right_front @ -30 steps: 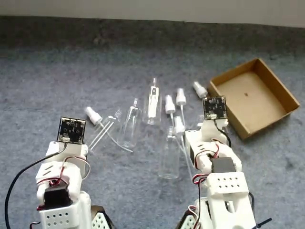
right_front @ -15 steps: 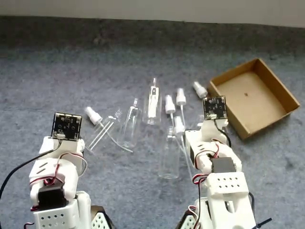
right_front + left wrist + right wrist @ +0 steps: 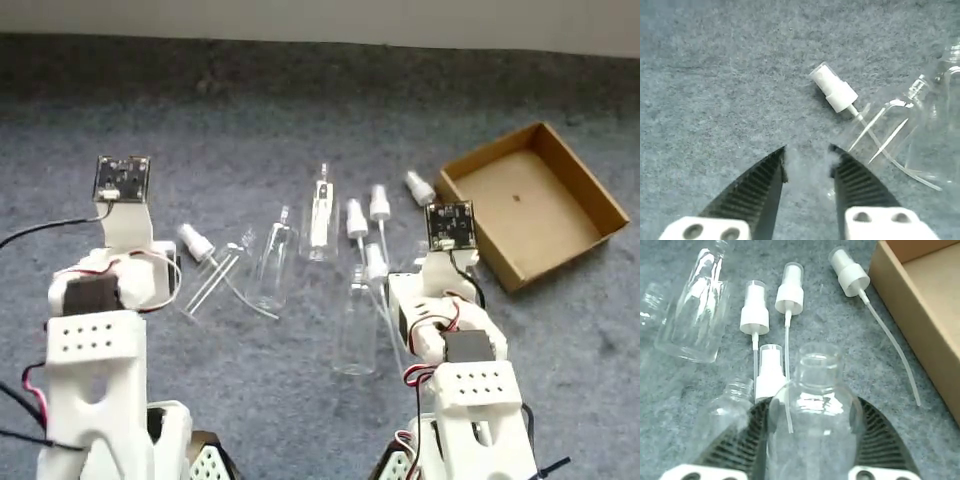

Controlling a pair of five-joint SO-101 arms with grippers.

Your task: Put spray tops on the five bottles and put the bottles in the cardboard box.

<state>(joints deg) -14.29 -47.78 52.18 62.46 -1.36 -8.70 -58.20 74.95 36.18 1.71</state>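
Note:
My left gripper (image 3: 807, 152) hangs open over bare carpet, a short way from a white spray top (image 3: 832, 90) whose tube runs toward a clear bottle (image 3: 935, 125). My right gripper (image 3: 812, 410) is shut on a clear open-necked bottle (image 3: 815, 390), held just left of the cardboard box (image 3: 905, 305). Beyond it lie three spray tops (image 3: 754, 315) (image 3: 790, 287) (image 3: 850, 272), and a fourth (image 3: 769, 372) lies closer in. In the high view, bottles (image 3: 272, 265) (image 3: 320, 215) (image 3: 357, 320) lie on their sides between the arms.
Grey carpet covers the table. The open cardboard box (image 3: 480, 250) sits at the right, tilted, and holds nothing. A clear bottle lies by the left arm's wrist (image 3: 122, 180). A dark band (image 3: 300, 70) runs along the back.
The left arm has risen and swung away from the front edge toward the back left. The right arm and its bottle have stayed still.

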